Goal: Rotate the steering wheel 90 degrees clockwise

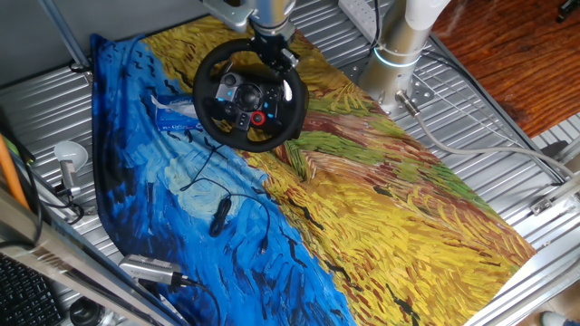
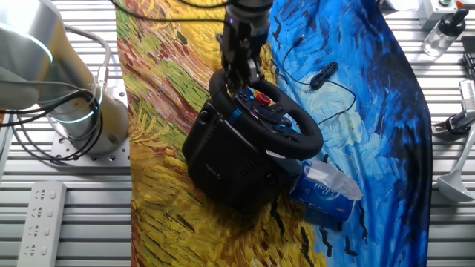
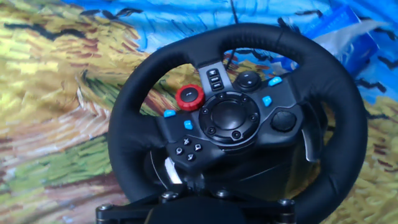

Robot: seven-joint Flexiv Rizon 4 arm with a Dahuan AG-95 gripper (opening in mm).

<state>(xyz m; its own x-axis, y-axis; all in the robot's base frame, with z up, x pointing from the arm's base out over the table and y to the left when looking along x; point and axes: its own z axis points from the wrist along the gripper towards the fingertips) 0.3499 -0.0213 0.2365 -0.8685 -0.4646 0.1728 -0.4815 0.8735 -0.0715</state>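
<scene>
One steering wheel [image 1: 249,93] sits toward the upper left of the frame in one fixed view, on its black base [image 2: 226,159] atop a painted cloth [image 1: 390,208] covering the desk [image 1: 494,122]. Our hand [image 1: 272,52] is at the rim's far edge, up top in that view. In the other fixed view its fingers reach down onto the rim near the red knob [image 2: 262,97]. We cannot tell from any view whether the hand is pinching the rim or merely resting spread around it; the hand view shows only the wheel face, with the spokes looking tilted.

We judge the step in hand to be the grasp or the early part of the turn. The next move calls for a firm hold on the rim and an arc following its circle clockwise, without dragging the base across the cloth. A blue tissue pack [image 2: 326,191] lies just beside the base.
</scene>
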